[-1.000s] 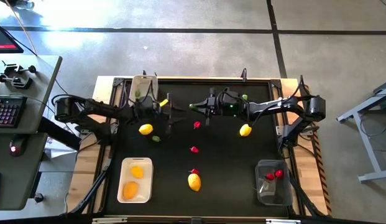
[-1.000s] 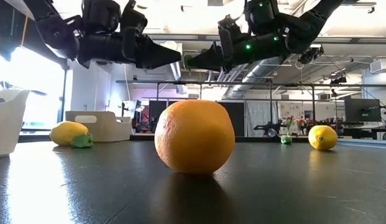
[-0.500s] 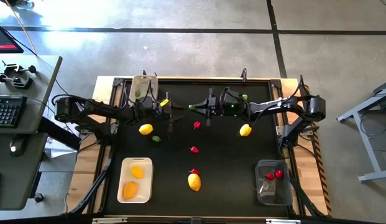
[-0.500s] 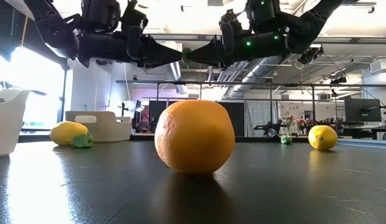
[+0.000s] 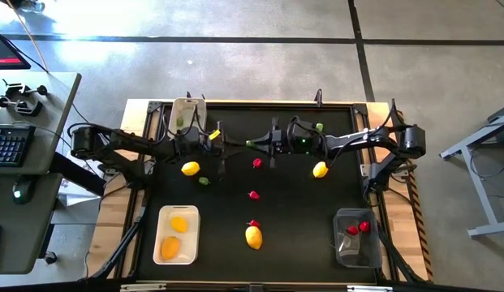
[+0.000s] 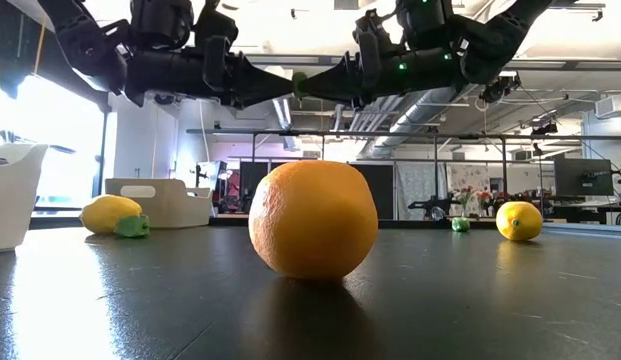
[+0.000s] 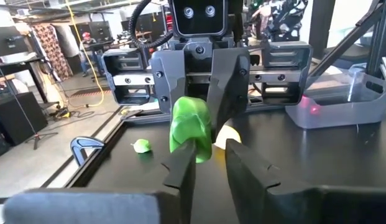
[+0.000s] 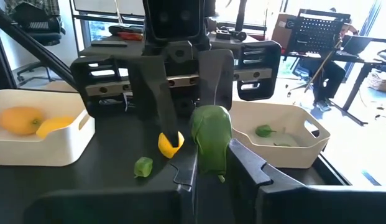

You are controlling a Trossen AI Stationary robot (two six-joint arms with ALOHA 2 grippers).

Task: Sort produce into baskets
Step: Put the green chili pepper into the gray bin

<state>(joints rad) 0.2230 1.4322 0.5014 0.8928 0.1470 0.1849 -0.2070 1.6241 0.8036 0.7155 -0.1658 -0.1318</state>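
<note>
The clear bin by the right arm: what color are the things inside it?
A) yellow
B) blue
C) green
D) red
D: from above, the clear bin near the table's corner on the right arm's side holds only small red pieces.

- Table surface – black.
- Held piece – bright green.
- Lemon-like ovals – yellow-orange.
- Small pieces – red.
- Shallow tray – white.
- Tub – beige-white.
- Bin – transparent grey.
</note>
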